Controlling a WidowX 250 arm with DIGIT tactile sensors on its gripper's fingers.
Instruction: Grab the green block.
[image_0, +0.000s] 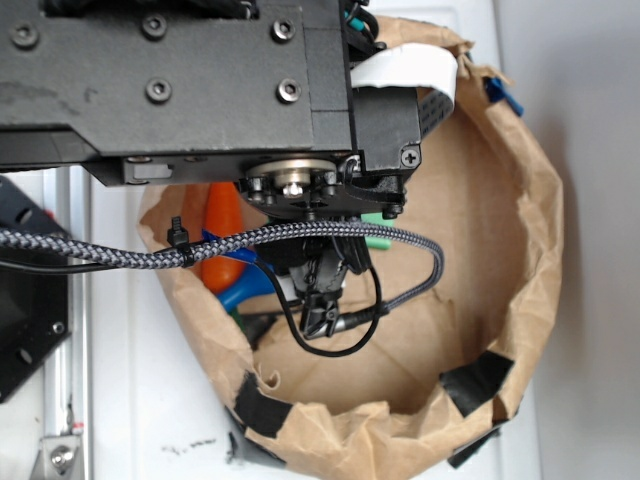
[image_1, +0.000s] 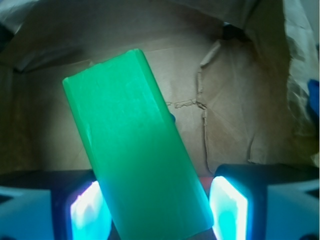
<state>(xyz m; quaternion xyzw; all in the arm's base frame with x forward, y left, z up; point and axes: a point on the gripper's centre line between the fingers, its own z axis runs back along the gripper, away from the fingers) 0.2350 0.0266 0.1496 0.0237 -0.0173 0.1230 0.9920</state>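
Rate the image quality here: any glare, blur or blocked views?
Wrist view: green block fills the middle of the frame, slightly soft, with pale sheen; finger pads glow overexposed cyan. Exterior view: the arm blocks part of the paper bag; only slivers of the block show.

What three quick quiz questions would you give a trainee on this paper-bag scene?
1. True or false: the green block lies between the gripper fingers in the wrist view.
2. What holds the toys? A) metal tray B) paper bag C) glass bowl
3. Fill in: the orange carrot sits by the bag's ____ wall in the exterior view.

Key: 1 true; 2 B; 3 left.
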